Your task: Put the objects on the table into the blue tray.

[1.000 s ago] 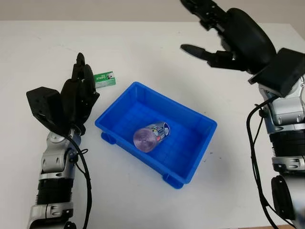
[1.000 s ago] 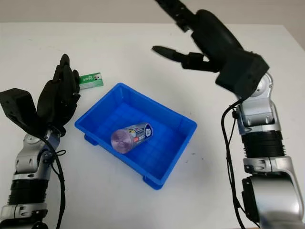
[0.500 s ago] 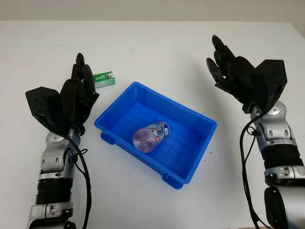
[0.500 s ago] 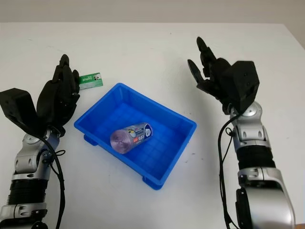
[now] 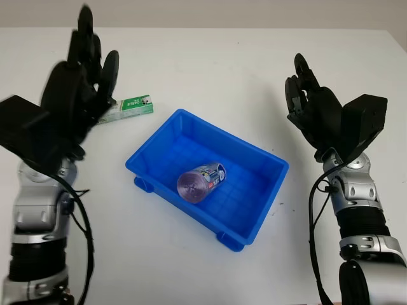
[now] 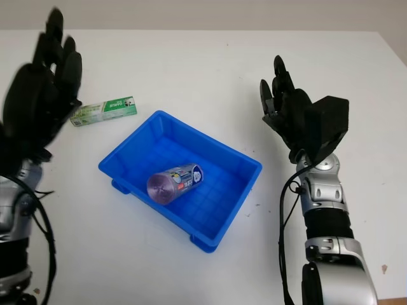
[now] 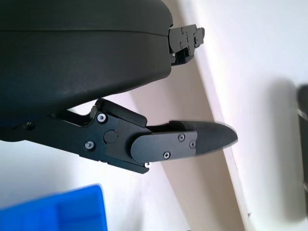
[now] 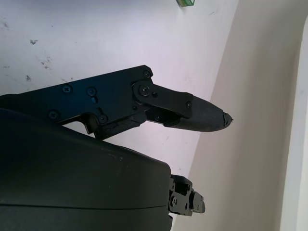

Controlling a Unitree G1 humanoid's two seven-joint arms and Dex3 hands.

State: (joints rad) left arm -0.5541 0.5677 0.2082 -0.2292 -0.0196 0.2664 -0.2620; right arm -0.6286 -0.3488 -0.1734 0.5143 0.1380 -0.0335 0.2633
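Can in tray, box outside it
The can lies in the blue tray; the green box, lettering unreadable, sits near the raised, empty left hand; the right hand is empty too.

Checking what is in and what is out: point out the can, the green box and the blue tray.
can [image 5: 202, 180], left eye view, on its side wall.
green box [image 6: 103, 110], right eye view, on its printed top face.
blue tray [image 5: 210, 127], left eye view, on its far rim.

The green box on the table carries white lettering, too small to read; the can lying in the blue tray bears a printed label, likewise illegible.
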